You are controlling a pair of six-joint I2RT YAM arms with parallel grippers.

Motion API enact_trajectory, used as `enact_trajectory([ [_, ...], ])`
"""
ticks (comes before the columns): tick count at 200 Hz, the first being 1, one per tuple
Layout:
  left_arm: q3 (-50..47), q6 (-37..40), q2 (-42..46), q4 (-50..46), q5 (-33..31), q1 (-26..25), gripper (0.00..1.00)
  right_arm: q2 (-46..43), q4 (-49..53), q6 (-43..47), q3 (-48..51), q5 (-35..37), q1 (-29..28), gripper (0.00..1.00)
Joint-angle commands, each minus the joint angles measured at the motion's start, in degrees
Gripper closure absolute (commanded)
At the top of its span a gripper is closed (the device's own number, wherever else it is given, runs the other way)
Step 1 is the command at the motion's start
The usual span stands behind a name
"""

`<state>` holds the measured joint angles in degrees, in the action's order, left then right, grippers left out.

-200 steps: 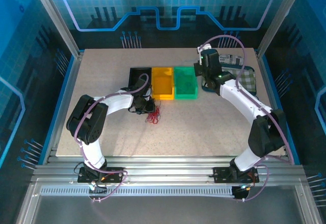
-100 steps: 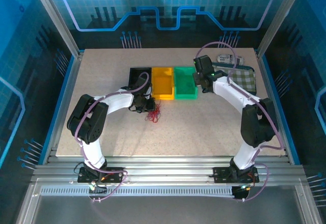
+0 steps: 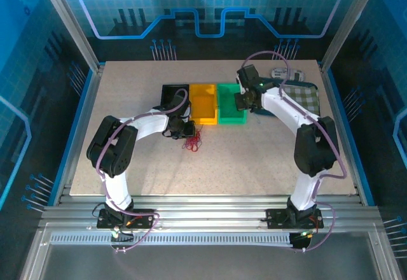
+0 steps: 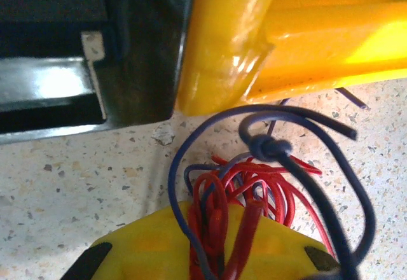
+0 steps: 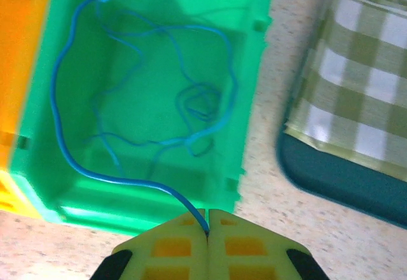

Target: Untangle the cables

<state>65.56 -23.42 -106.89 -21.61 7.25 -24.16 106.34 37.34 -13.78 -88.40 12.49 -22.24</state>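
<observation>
Speckled table (image 3: 254,159) carries three bins (image 3: 203,105) and tangled cables (image 3: 192,143).

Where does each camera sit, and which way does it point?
Top external: above and behind the arms, looking down on the table; both arms show whole, with left pincer and right pincer.
Left wrist: on the left arm, looking past its pincer, shut on the tangled cables, toward the black bin and yellow bin.
Right wrist: on the right arm, looking past its pincer, shut on a blue cable, into the green bin.
Shared: both wrist views catch the yellow bin.
</observation>
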Motion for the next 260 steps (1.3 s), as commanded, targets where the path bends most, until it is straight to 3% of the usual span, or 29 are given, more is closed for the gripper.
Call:
enact_trajectory([
  [1,1.50,1.53,-1.28,-0.98,-0.90,0.28,1.00,4.00,3.26,-3.27,-5.66,-8.79,-0.78,1.00],
  [50,1.52,1.43,-1.20,-0.20,-1.53,0.17,1.00,13.18,3.16,-8.42,-15.36,-12.64,-0.61,1.00],
  [103,0.67,1.53,-0.45,-0.58,-2.03,0.00,1.00,14.77,-6.48,-13.07,-13.51,-11.06,0.31,1.00],
  [143,-0.77,1.10,1.24,0.16,-3.29,-0.18,1.00,15.24,-13.19,-14.07,-10.37,-4.13,0.27,1.00],
  [191,-0.87,1.14,1.42,-0.10,-3.81,-0.22,1.00,17.01,-11.28,-11.45,-11.19,6.69,-0.61,1.00],
  [260,0.77,1.44,-0.02,-0.56,-3.77,-0.25,1.00,17.93,-7.68,-6.01,-10.66,9.12,-4.09,1.00],
])
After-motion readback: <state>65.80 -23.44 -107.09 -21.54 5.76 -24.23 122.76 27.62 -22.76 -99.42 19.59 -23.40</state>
